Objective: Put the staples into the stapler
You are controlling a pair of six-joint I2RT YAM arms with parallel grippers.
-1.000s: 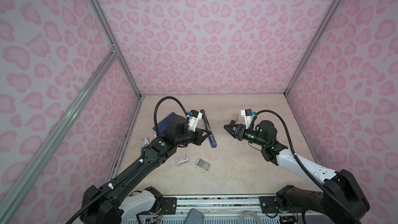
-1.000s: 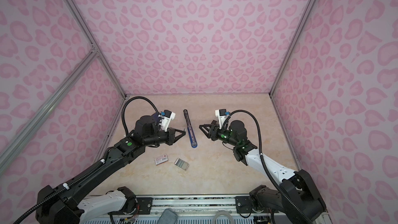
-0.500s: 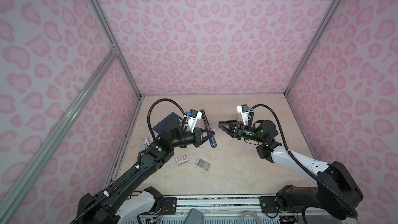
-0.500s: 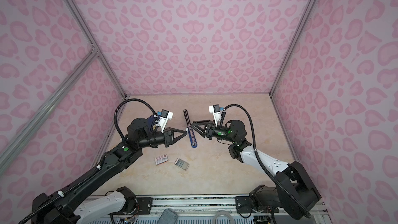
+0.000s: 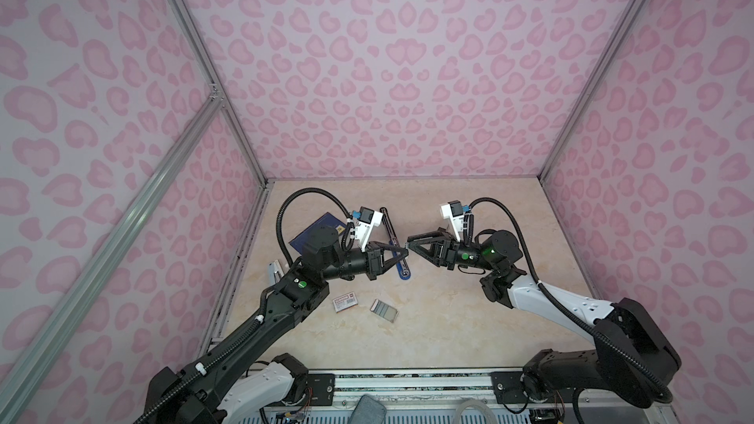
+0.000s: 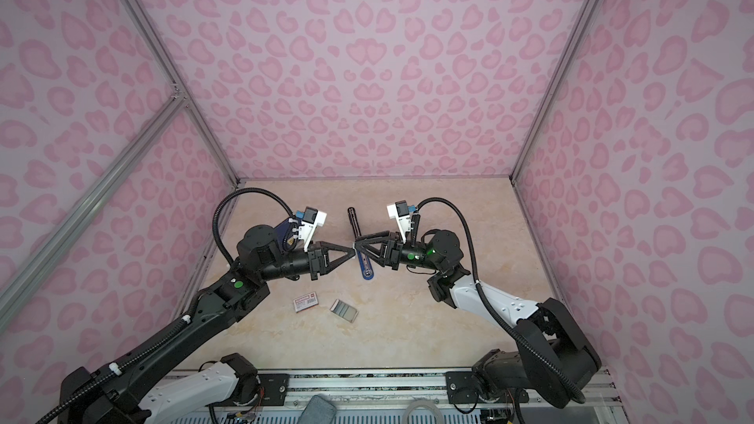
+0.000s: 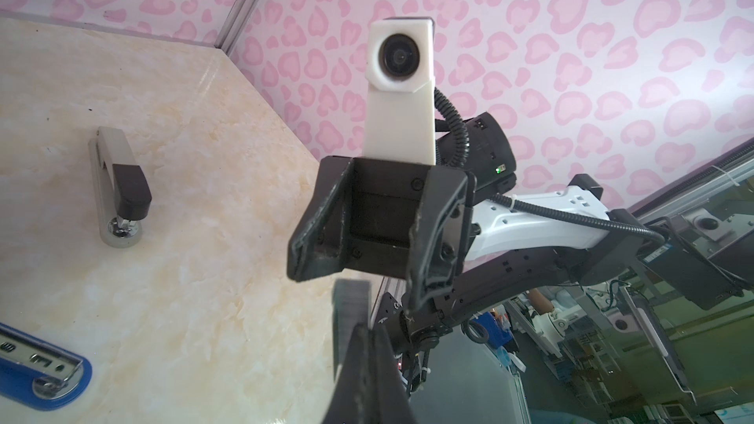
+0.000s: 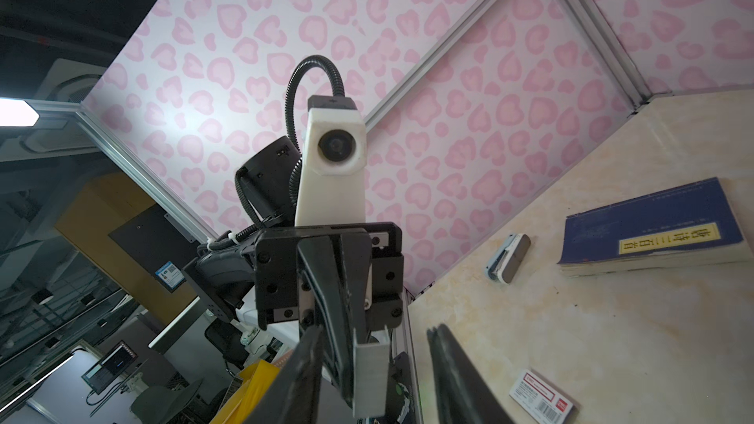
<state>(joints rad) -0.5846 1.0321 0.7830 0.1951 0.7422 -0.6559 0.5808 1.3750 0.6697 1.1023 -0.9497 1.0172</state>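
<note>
On blue booklet [image 8: 653, 218]: yellow label, 唐诗三百首; sleeve [image 8: 540, 399]: red label, barcode.

Your staple strip [image 8: 369, 377] is dull grey metal; the tabletop [image 5: 449, 312] looks glossy, marble-patterned. At ten o'clock, the book [image 5: 318, 224] has a matt paper cover.

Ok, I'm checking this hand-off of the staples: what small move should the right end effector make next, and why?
Probably close the right end effector on the staple strip. The left end effector is shut on one end of it, and the right's fingers stand apart on either side of the free end, in the air.
</note>
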